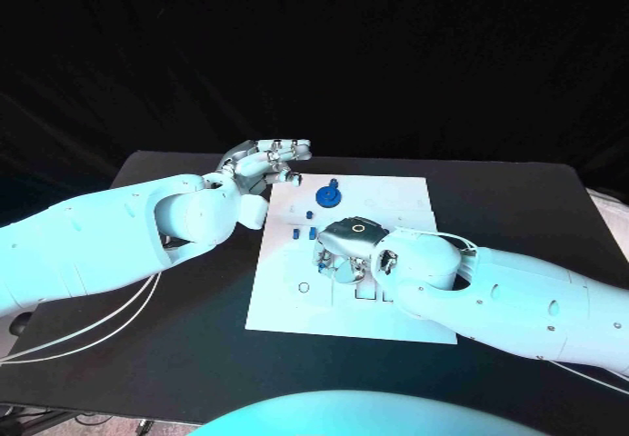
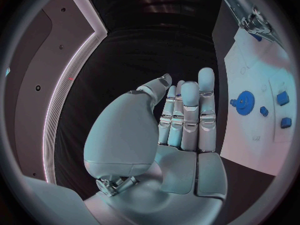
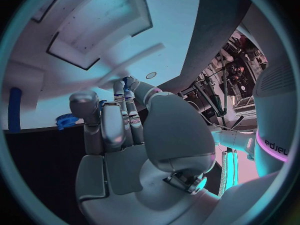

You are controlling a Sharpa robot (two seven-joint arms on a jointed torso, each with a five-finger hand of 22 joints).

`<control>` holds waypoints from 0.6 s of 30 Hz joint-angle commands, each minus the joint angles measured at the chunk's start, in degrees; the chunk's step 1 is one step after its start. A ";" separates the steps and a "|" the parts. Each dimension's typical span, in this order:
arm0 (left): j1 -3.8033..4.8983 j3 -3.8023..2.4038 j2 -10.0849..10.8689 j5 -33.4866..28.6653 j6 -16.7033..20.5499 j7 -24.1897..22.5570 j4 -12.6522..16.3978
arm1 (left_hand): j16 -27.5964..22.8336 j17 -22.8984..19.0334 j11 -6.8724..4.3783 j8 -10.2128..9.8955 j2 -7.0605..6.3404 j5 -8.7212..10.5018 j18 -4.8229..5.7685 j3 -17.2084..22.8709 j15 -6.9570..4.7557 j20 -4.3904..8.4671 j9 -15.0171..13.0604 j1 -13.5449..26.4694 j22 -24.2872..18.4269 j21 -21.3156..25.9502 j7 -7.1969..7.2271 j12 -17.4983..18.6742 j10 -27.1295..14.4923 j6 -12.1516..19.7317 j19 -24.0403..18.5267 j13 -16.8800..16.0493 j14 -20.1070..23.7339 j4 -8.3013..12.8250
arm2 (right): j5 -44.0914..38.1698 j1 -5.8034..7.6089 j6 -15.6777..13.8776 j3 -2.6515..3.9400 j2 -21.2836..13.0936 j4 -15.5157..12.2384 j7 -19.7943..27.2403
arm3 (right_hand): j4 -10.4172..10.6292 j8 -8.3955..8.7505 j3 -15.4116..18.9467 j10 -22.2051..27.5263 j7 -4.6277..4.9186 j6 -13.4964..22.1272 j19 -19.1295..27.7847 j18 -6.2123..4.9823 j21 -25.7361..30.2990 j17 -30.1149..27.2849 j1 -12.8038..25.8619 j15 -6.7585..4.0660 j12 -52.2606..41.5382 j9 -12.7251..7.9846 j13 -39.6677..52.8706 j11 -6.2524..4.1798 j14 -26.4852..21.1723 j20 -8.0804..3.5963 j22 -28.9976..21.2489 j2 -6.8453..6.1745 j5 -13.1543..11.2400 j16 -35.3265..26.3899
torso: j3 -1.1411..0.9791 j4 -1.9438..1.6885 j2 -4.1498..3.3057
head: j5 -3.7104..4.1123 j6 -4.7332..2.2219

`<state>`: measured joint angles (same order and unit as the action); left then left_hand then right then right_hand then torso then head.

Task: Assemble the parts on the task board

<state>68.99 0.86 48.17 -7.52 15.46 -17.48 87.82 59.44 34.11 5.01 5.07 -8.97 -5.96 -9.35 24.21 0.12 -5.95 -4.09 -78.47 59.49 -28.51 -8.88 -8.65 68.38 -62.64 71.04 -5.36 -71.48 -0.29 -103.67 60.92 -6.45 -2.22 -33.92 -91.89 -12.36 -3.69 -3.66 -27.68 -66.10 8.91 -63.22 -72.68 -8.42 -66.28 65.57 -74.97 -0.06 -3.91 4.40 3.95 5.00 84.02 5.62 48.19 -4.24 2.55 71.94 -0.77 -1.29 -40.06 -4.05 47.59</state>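
Fingers (image 2: 187,115) of the left hand (image 1: 266,160) are seen straight and side by side, nothing being held, with the hand raised at the far left corner of the task board (image 1: 394,195). The right hand (image 1: 349,247) is lowered over the middle of the board, fingers curled downward; in the right wrist view a small blue part (image 3: 128,81) is seen at the fingertips (image 3: 119,87), but whether it is pinched or merely touched cannot be told. A blue gear (image 1: 328,194) is found on the far half of the board, between the two hands, and is also seen past the left hand in the left wrist view (image 2: 246,103), with three small blue pieces (image 2: 282,98) lying just beside it there. Two of these three small blue pieces (image 1: 299,233) are seen close to the left of the right hand, and a small ring mark (image 1: 304,288) is printed nearer the front left corner. Much of the board's middle is hidden by the right hand and forearm. Rectangular recesses (image 3: 100,32) in the board are shown in the right wrist view, along with a blue bar (image 3: 15,110) at its edge. Some lettering is seen on the robot's body in that view, but it cannot be read with certainty. The board is laid on a black table (image 1: 171,300), and a dark curtain is hung behind it.
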 commanded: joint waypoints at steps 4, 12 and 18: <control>0.03 -0.04 -0.02 -0.22 -1.07 0.05 0.17 | -0.20 -0.05 -0.03 0.18 0.22 -0.36 -1.09 -0.27 0.13 -0.03 0.10 -0.25 -0.04 0.27 -0.23 -0.29 -0.33 0.33 -0.24 -0.06 0.33 0.06 | -1.85 -0.36 0.00 -0.40 -0.39 0.11 -3.00 | 0.28 0.20 1.21 6.76 2.38 7.89 2.14 0.10 2.45 -2.00 0.46 1.76 0.12 -0.75 -0.35 2.33 1.15 1.39 -3.61 -2.63 0.28 -1.76 | -0.06 0.03 0.04 | -0.15 0.07; 0.02 -0.04 0.06 -0.22 -1.23 0.24 0.11 | -0.24 -0.13 -0.03 0.18 0.23 -0.36 -1.09 -0.30 0.13 -0.04 0.10 -0.26 -0.07 0.30 -0.24 -0.31 -0.35 0.33 -0.24 -0.06 0.37 0.07 | -1.93 -0.53 -5.82 -0.37 -3.21 -3.01 -1.90 | -0.09 -0.47 0.42 5.95 2.02 6.45 1.34 0.19 1.52 -2.17 -0.85 1.60 -1.32 -0.38 -0.14 2.01 1.32 1.64 -2.20 -1.81 0.45 -1.53 | -0.08 0.06 0.05 | -0.08 -0.09; 0.02 -0.03 0.15 -0.21 -1.26 0.31 0.04 | -0.27 -0.18 -0.03 0.19 0.26 -0.36 -1.09 -0.31 0.14 -0.04 0.10 -0.29 -0.09 0.32 -0.24 -0.32 -0.36 0.34 -0.24 -0.06 0.40 0.08 | 0.00 0.02 -9.60 0.42 -7.69 -7.17 -1.10 | -0.11 -0.62 -0.41 4.74 1.59 5.23 0.96 0.26 1.09 -2.79 -0.92 1.29 -2.40 -0.30 -0.19 1.59 1.22 1.48 -1.71 -1.98 0.65 -1.81 | -0.04 0.08 0.10 | 0.38 -0.40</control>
<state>69.00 0.86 48.35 -7.52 15.34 -17.13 87.79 59.44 33.98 5.01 5.07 -8.97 -5.96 -9.35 24.21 0.13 -5.95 -4.04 -78.47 59.50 -28.51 -8.88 -8.65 68.38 -62.64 71.04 -5.35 -71.48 -0.29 -104.32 60.69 -12.05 -1.94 -41.18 -98.38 -13.63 -3.95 -3.97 -27.77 -61.09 10.36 -57.62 -71.33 -8.42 -64.99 62.83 -75.43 1.44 -6.14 4.05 3.81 6.51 84.02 7.19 46.43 -6.04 2.88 70.37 -0.83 -1.24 -40.00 -3.87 47.35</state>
